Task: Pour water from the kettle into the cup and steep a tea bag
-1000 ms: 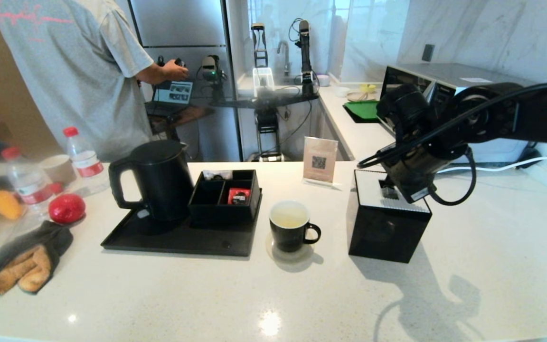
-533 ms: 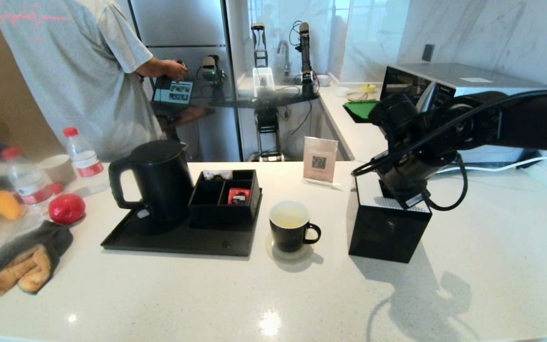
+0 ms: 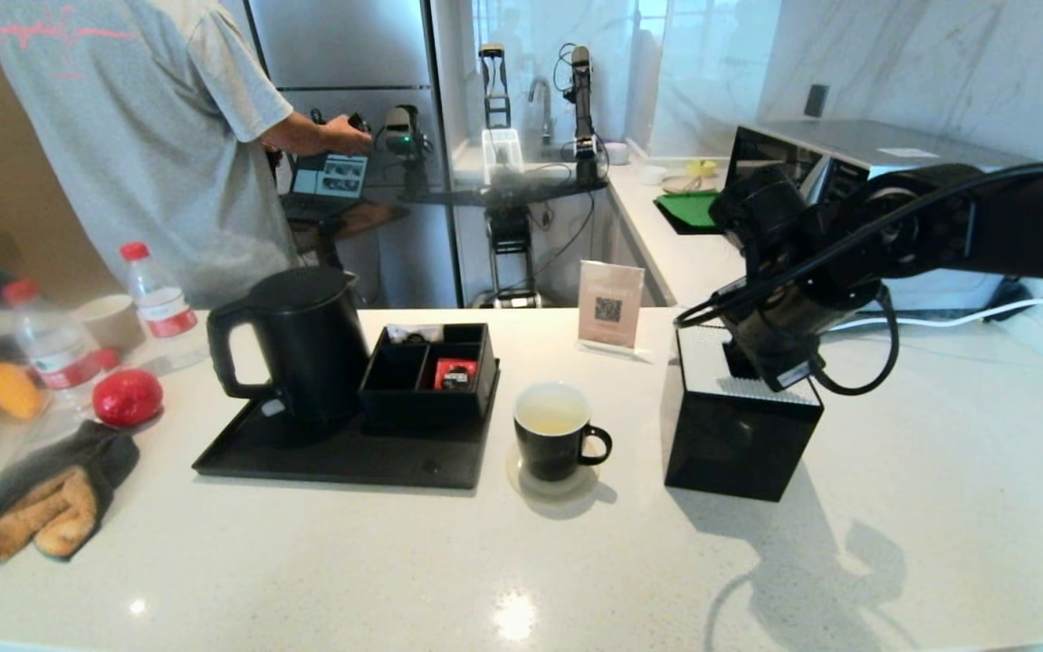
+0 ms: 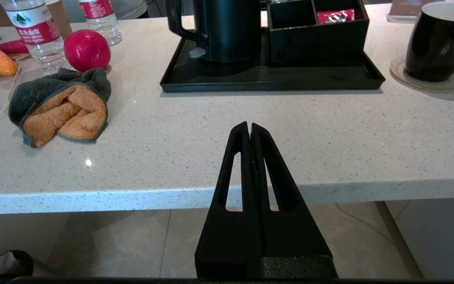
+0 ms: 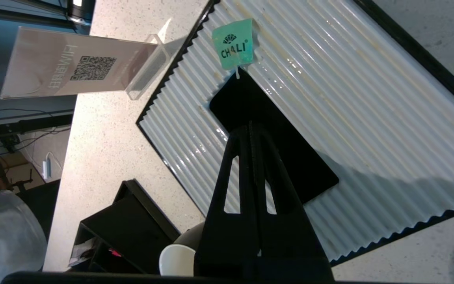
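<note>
Bare counter [image 3: 521, 580] before cup [image 3: 554, 442]

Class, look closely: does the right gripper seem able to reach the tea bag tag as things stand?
Probably yes: the right gripper, shut, hangs over the black box, and the green tag lies uncovered on its ribbed lid beyond the fingertips.

**Readable marks**

We read "CHALI" under a small fan emblem on the green tag [image 5: 233, 43] lying on the ribbed white box top [image 5: 329, 102]. The acrylic sign [image 5: 69, 65] carries a QR code. The bottle label [image 4: 30, 25] shows illegible white characters.
</note>
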